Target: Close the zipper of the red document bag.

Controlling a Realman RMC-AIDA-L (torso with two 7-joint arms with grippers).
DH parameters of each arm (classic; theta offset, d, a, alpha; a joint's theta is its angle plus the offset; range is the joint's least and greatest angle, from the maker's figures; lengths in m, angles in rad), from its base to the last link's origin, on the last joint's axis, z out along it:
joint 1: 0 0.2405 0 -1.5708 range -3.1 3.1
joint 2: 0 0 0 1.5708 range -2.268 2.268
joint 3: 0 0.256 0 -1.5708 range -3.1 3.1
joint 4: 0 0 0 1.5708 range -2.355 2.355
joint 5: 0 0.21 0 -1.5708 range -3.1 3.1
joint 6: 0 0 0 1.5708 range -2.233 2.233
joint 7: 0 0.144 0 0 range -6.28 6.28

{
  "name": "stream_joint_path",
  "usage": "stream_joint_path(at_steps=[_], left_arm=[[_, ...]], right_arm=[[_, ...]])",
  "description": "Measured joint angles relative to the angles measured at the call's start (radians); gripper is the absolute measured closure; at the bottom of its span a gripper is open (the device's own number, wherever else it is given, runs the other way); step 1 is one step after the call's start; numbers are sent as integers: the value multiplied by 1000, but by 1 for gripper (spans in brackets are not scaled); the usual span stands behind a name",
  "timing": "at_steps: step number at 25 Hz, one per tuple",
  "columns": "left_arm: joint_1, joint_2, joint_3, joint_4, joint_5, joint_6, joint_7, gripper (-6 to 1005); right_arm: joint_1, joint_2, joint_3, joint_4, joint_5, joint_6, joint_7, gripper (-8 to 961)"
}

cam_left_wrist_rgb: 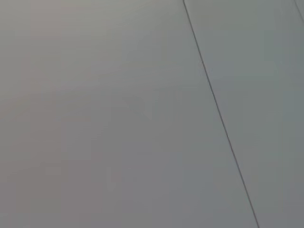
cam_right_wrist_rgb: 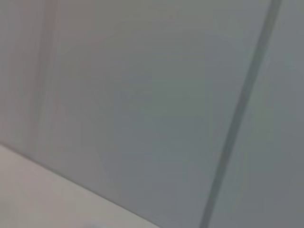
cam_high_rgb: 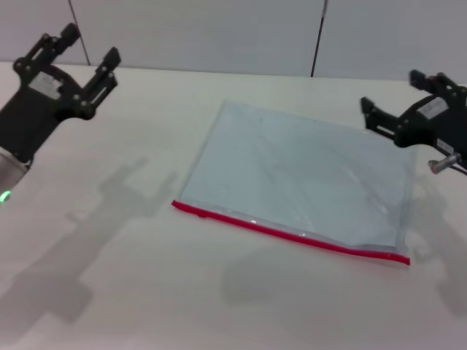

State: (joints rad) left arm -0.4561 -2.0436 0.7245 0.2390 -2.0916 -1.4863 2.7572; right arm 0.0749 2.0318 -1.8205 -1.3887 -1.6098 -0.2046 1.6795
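Lying flat on the pale wooden bench [cam_high_rgb: 131, 292] before a grey panelled wall [cam_high_rgb: 219, 33], the translucent pale-blue rectangular document bag [cam_high_rgb: 299, 179] shows its thin red zipper [cam_high_rgb: 292, 232] along its near edge. Left tool [cam_high_rgb: 79, 52] spread, left of the bag; right tool [cam_high_rgb: 390, 98] spread, at the bag's right edge. Both wrist views show wall panels [cam_left_wrist_rgb: 118, 114], the right one also a corner of the bench.

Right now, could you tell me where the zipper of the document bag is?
In the head view, the zipper runs along the near edge of the pale-blue document bag, which lies flat right of the table's middle, nearer the right claw.
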Motion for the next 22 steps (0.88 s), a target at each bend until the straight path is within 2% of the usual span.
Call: stream_joint_path(at_steps=[2,3,4,5,9,14,22], left_arm=[[-38,0,-2,-82,-25,-2,61,320],[-38,0,-2,-82,-25,-2,61,319],[-52,1,-3,-113,-30,1,76,318],[-68,2,-5,-146,-30,5,83,333],[-96,2,-7,-199,-32,25,83,395],[-113,0,-7,-214,-34,66,83,427],[-111,1,-7,-227,-88,73,84,426]], right_arm=[[50,-1,-48,85,46,144,-21,73],[50,-1,-48,85,46,144,-21,74],[109,-2,-94,176,60,268,9,74],[109,-2,-94,176,60,268,9,75],[202,-5,-189,318,38,468,168,77],[252,-6,-331,457,-74,739,455,77],[314,-7,-452,615,-90,933,751,77]])
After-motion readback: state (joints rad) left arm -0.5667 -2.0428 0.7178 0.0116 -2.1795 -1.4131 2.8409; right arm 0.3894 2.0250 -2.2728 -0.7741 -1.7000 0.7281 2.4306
